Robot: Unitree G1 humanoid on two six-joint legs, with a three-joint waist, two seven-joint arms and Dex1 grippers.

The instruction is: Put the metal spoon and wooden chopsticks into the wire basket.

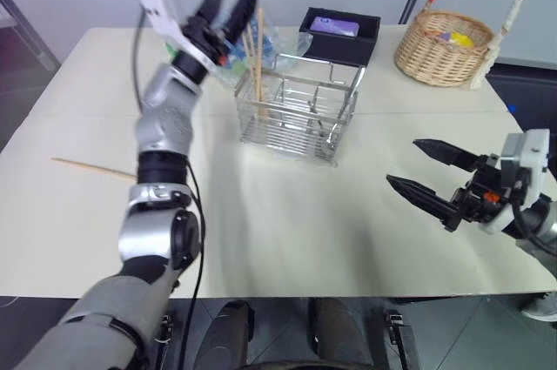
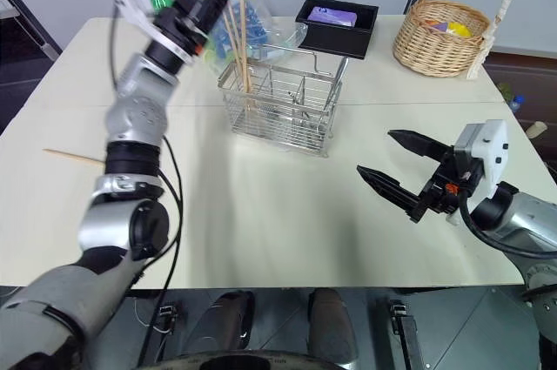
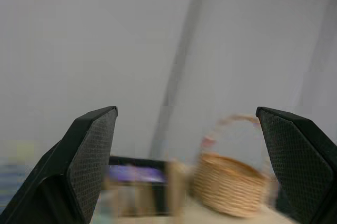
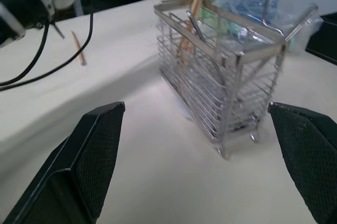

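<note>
Standing in the wire basket (image 1: 300, 113) are three wooden chopsticks (image 1: 256, 57) and the metal spoon (image 4: 197, 29); one chopstick (image 1: 91, 169) lies on the counter (image 1: 287, 213). Left pincer (image 1: 228, 6) and right pincer (image 1: 431, 174) gape empty; fetching it seems next.

The rectangular silver wire basket (image 1: 298, 116) shows a grid of thin shiny bars; light-tan wooden chopsticks (image 1: 255, 61) stand inside it. One more tan wooden stick (image 1: 93, 170) lies on the cream bench (image 1: 287, 222) at nine o'clock. The round woven wicker basket (image 1: 446, 46) is honey-yellow, its handle wrapped in patterned cloth. The black box (image 1: 338, 35) holds something purple.
</note>
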